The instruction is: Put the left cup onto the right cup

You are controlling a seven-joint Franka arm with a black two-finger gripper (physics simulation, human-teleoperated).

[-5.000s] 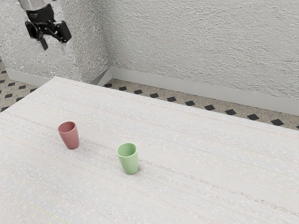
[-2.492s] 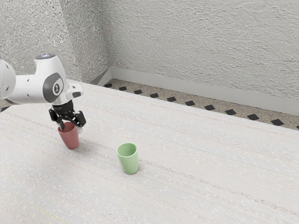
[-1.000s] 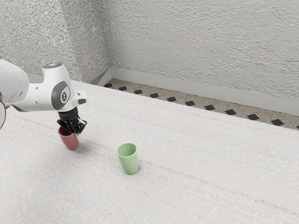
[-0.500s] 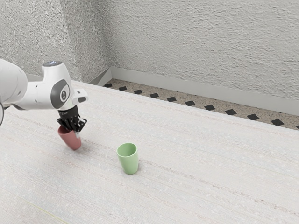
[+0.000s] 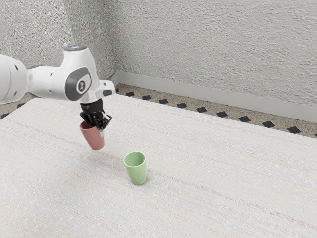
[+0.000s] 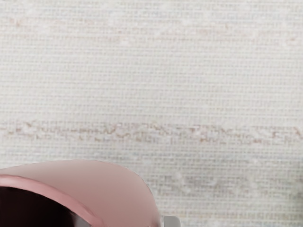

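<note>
Exterior view: my black two-finger gripper [image 5: 97,124] pinches the rim of the smooth pink tapered cup [image 5: 93,137]. Half a second ago the cup was low at the pale streaked-grain table [image 5: 223,163]; now it hangs clear, tilted, shifted toward the exterior view's right. The smooth green tapered cup [image 5: 135,167] stands upright, unmoved, near it on that side. Wrist view: the pink cup [image 6: 90,187] shows a curved wall and dark interior over fine-textured tabletop.

Plain room (stucco walls [image 5: 213,44], tiled floor [image 5: 208,106])
</note>
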